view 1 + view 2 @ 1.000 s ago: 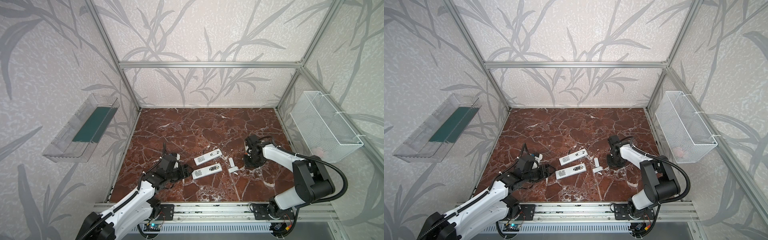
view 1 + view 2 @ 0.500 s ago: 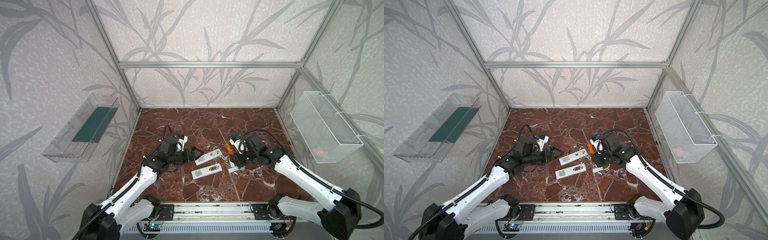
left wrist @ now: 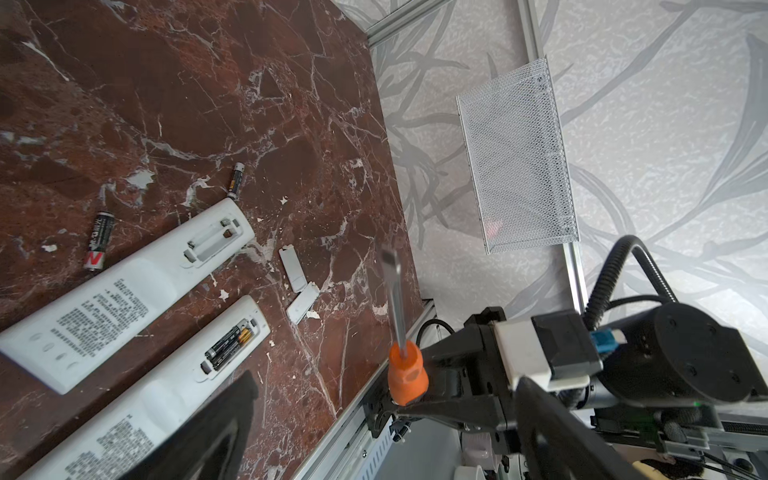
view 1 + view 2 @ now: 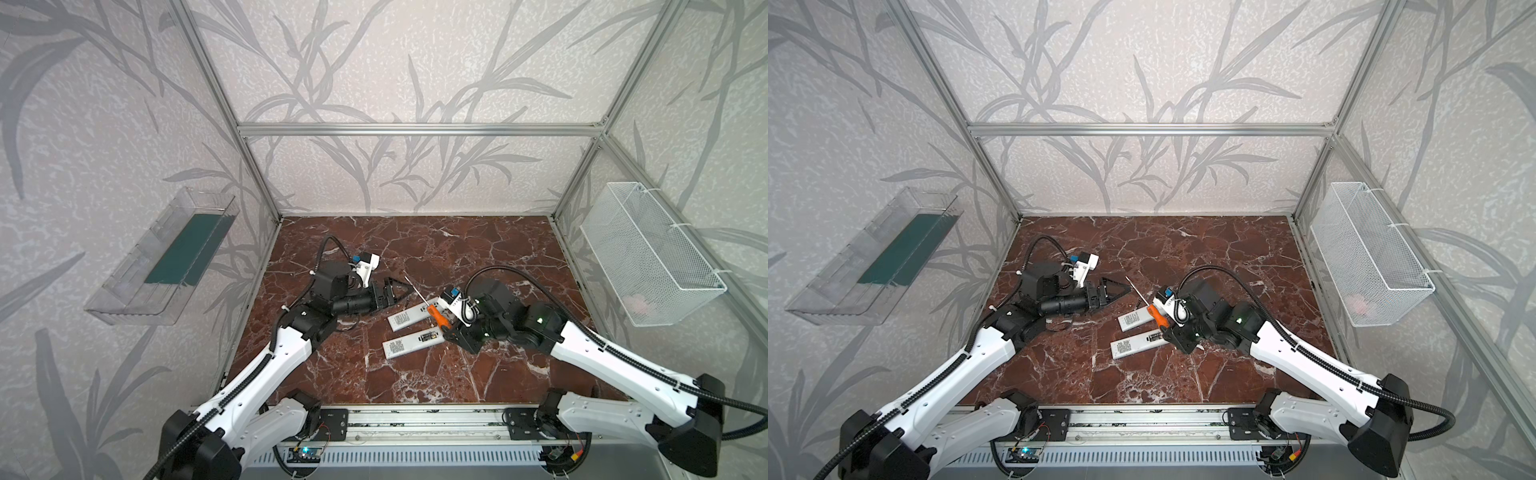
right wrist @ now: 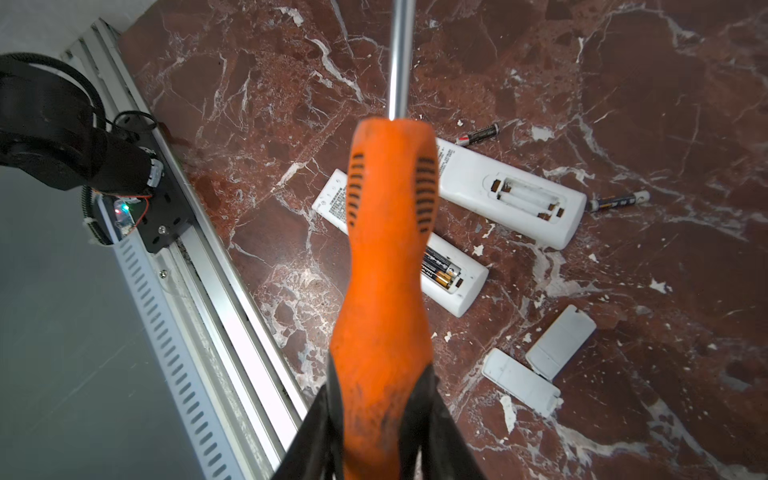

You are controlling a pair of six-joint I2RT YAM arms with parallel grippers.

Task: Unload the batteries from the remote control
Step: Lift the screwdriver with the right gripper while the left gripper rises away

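We find the left claw [image 4: 400,289] spread wide with nothing between its fingers. It is held high over the counter [image 4: 457,249], to the left of the two remotes in both top views.

The right claw [image 4: 445,326] is closed on the orange handle of the screwdriver [image 4: 435,313]. The right wrist view shows its black fingers [image 5: 444,440] pressed against the lower part of the handle. The shaft slants away toward the left claw, and its tip sits near that claw's fingertips. We cannot tell whether they touch.

Both remotes lie back side up, roughly parallel and just beside each other, with their covers off. The far remote [image 3: 124,291] shows an empty compartment [image 3: 212,241]. The near remote [image 3: 166,390] carries the seated batteries [image 3: 228,343], a pair side by side in its compartment at the end nearer the right claw.

The first loose battery [image 3: 97,241] lies on the counter just beside the far remote's long edge, on the side away from the near remote. The second loose battery [image 3: 236,178] lies just off the far remote's compartment end. Both lie apart from the claws.

Two white covers [image 3: 293,270] rest on the counter just beside each other, near the compartment ends of the remotes.
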